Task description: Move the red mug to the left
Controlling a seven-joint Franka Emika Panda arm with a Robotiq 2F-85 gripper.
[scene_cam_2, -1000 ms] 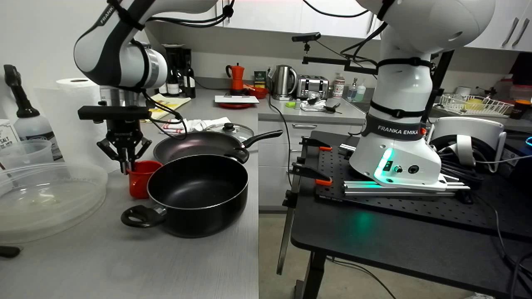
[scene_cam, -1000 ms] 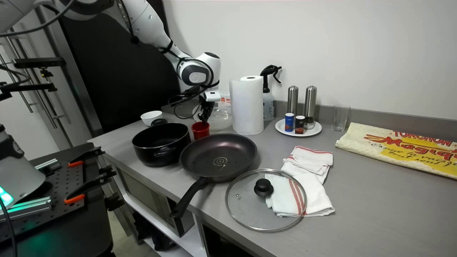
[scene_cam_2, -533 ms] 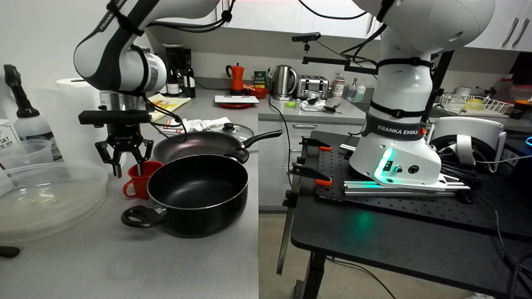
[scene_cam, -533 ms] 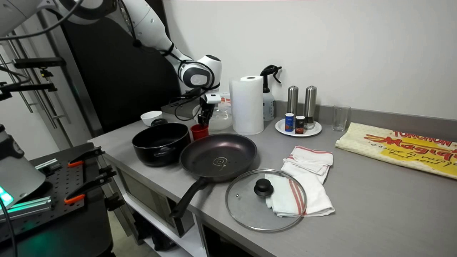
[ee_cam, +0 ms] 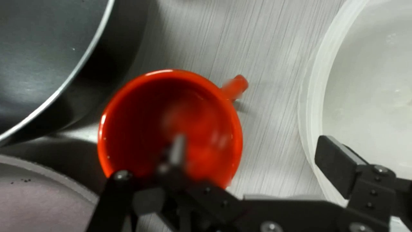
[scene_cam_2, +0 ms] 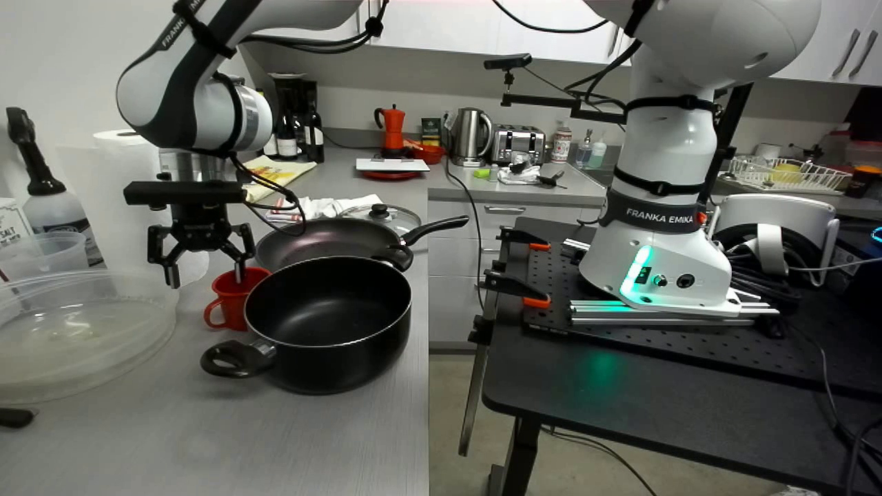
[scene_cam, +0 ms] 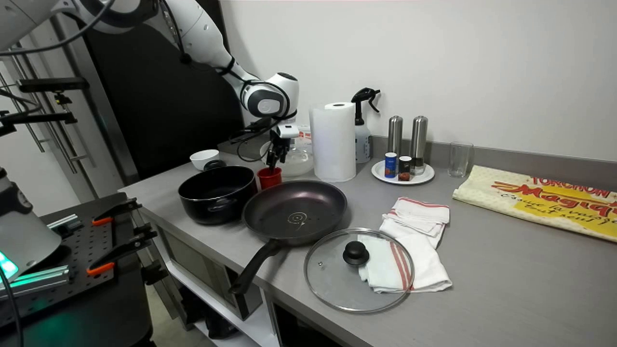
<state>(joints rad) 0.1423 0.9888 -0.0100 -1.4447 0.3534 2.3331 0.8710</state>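
Note:
The red mug (scene_cam_2: pixel 234 306) stands upright on the counter in both exterior views, close beside the black pot. Its handle (ee_cam: pixel 236 86) points towards the clear container in the wrist view. My gripper (scene_cam_2: pixel 205 277) is spread wide above and around the mug's handle side. One of its fingers (ee_cam: pixel 177 151) reaches over the mug's mouth; whether its tip touches the inner wall cannot be seen. Outside the mug, the opposite finger hangs over the container's edge, apart from the mug. Nothing is clamped between the two.
The black pot (scene_cam_2: pixel 337 365) and the frying pan (scene_cam: pixel 294 233) hem the mug in on two sides. A clear plastic container (ee_cam: pixel 313 96) lies on its handle side. Behind stands a paper towel roll (scene_cam: pixel 333 144); a small white bowl (scene_cam: pixel 204 159) sits beyond the pot.
My gripper's jaws have parted from nearly together to wide apart. The mug has turned and shifted slightly, so its handle now shows. The hand has moved a little away from the pot.

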